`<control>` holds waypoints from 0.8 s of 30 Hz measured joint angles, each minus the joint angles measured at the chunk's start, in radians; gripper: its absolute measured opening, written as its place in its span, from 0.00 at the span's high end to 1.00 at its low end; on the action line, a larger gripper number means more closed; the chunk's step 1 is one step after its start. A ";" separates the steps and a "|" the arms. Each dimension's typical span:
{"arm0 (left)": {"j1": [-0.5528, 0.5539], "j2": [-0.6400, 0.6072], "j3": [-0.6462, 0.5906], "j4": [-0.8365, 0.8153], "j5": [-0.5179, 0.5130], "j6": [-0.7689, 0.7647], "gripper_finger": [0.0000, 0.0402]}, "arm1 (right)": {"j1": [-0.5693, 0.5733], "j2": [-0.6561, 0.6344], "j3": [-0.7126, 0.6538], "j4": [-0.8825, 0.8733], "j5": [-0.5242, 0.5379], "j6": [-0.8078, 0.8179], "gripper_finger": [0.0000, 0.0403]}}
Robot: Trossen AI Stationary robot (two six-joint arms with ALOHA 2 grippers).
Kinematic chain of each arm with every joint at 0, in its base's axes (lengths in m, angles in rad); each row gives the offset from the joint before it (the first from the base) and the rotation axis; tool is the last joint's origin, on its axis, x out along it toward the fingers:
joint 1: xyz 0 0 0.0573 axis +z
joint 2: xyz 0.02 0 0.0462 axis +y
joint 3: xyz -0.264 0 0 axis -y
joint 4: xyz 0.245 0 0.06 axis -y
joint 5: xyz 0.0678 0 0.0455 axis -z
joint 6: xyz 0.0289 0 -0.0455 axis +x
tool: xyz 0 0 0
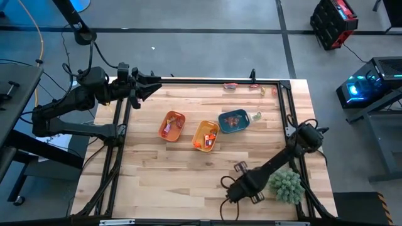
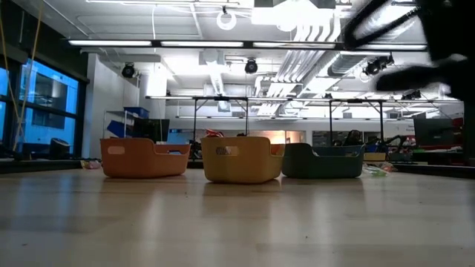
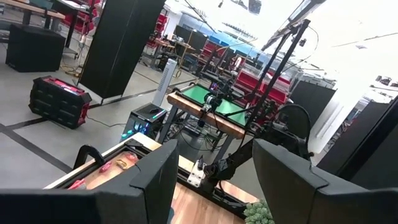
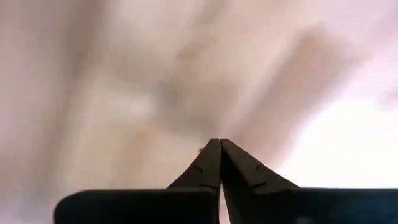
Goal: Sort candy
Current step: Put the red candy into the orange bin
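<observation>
Wooden table (image 1: 157, 169) looks mostly sorted, candy (image 1: 168, 127) sitting in the three bins with a few strays (image 1: 230, 87) at the far edge, so I'd guess the parked left gripper (image 1: 152, 83), fingers apart, waits while the right gripper (image 1: 224, 182), pinched shut on a small candy, reaches the bins next.

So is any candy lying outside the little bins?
Yes. A few loose candies lie along the table's far edge, and one pale piece sits just beside the blue bin instead of inside it.
</observation>
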 joint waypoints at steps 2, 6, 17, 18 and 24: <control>0.000 0.000 0.000 0.000 0.000 -0.002 0.51 | -0.022 -0.001 0.022 -0.035 0.123 -0.099 1.00; 0.000 0.000 0.000 0.001 0.000 -0.027 0.51 | -0.109 -0.001 0.037 -0.026 0.277 -0.234 1.00; 0.000 -0.002 0.000 0.010 0.032 -0.028 0.51 | -0.458 -0.003 0.200 0.230 0.408 -0.436 1.00; 0.000 -0.004 0.000 0.010 0.035 -0.028 0.51 | -0.488 -0.004 0.235 0.284 0.390 -0.432 1.00; 0.000 -0.027 0.000 0.011 0.037 -0.027 0.51 | -0.670 0.003 0.341 0.734 0.085 -0.227 1.00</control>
